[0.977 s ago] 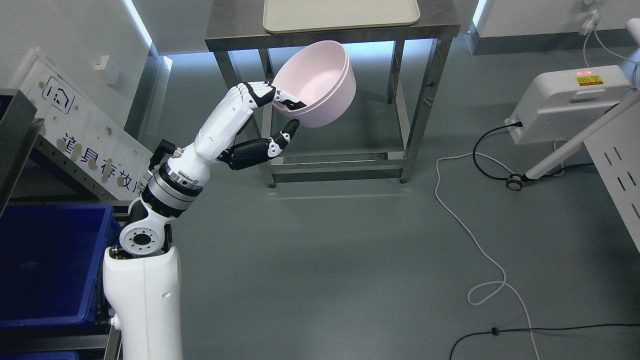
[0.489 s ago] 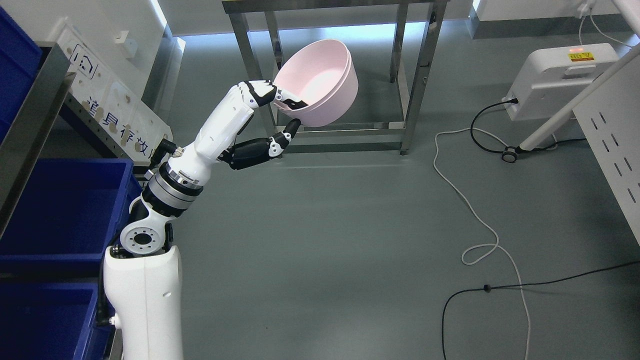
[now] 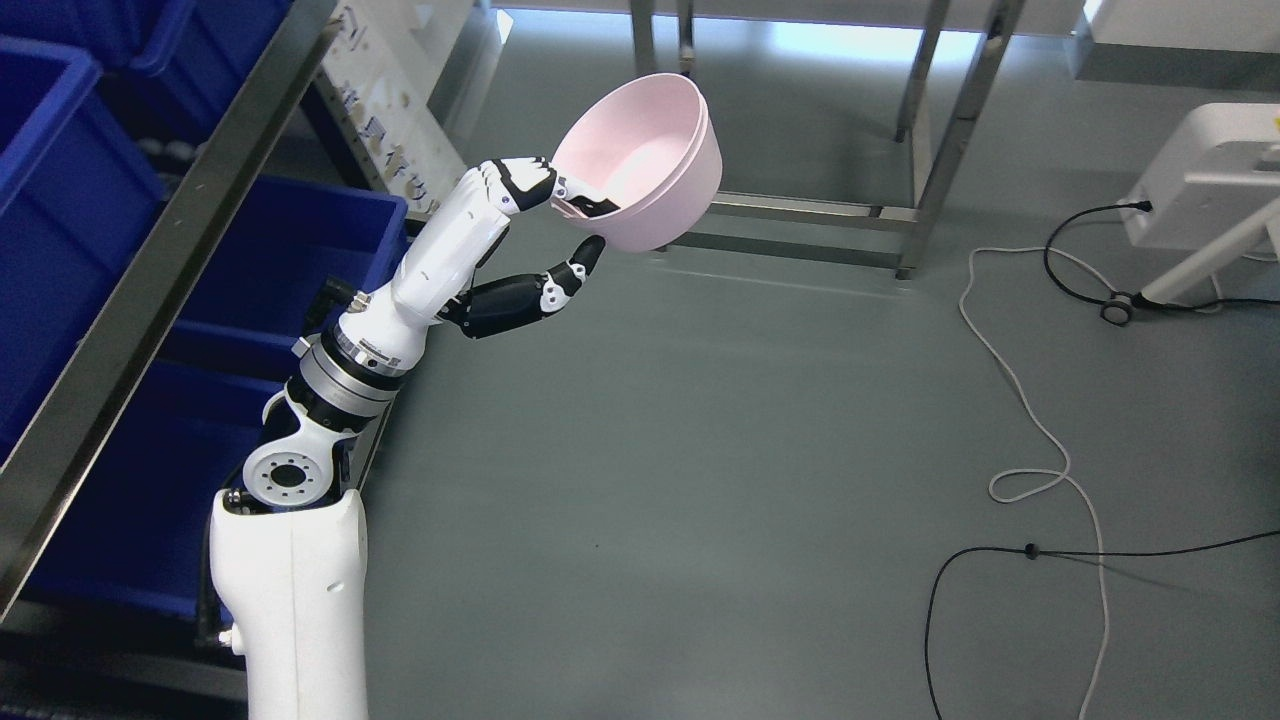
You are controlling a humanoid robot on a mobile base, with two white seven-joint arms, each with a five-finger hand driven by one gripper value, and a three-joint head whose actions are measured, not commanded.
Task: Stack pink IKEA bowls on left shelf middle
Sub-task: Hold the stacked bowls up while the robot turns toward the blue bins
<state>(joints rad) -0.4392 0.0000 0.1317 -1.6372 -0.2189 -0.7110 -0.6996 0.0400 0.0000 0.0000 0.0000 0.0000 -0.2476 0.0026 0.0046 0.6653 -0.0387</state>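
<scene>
Out over the grey floor, well clear of any support, the two nested pale pink plastic bowls are hanging tilted, mouth turned toward the camera, and that is where the risk is sitting. They are being gripped at one edge only, so the weight is pulling away from the hold; a jolt from the mobile base or a quick swing of the arm is likely to be enough to let the inner bowl slide out or the pair slip and drop. The steel-framed shelf holding deep blue plastic bins is standing to the left, and its slanted metal rail is lying between the bowls and any slot, so a wide arc could be clipping the rim against it. The white-and-black left hand is clamping the near rim, its fingers hooked over the lip and into the inside, thumb stretched under the outer wall. No right arm is showing.
</scene>
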